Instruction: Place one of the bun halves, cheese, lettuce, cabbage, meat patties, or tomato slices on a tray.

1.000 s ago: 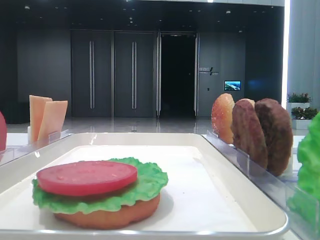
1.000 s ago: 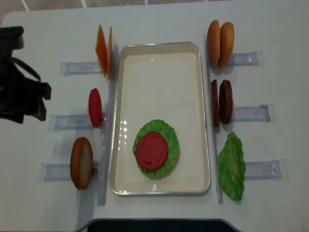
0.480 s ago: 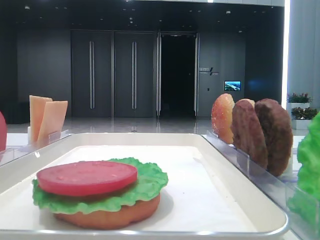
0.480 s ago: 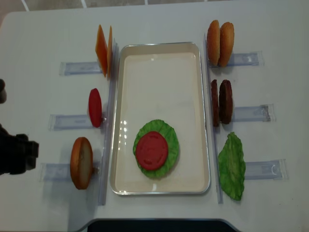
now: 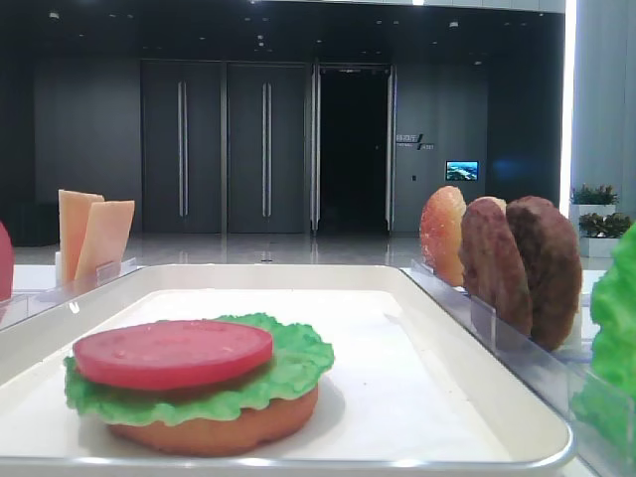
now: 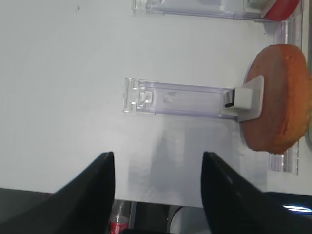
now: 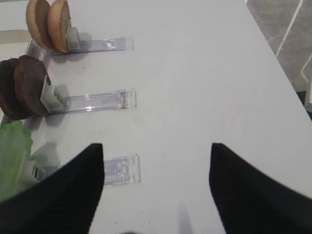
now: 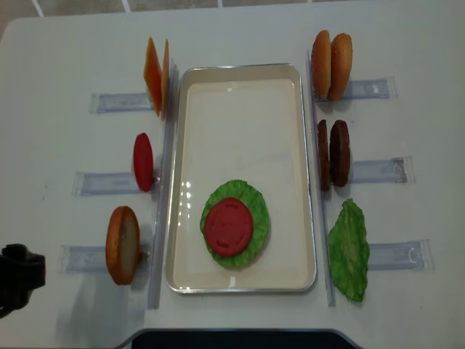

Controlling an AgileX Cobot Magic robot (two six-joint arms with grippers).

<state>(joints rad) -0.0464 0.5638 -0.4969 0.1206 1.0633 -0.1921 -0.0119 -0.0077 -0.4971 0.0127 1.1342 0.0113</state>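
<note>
Three layers sit low in the tray (image 8: 240,287): bun, lettuce, tomato slice (image 8: 228,225). Left gripper (image 6: 157,195) hangs empty, fingers spread, at the frame's lower left; right gripper (image 7: 156,185) likewise spread. Next, probably, a patty (image 8: 338,153) from the right-hand rack.
</note>
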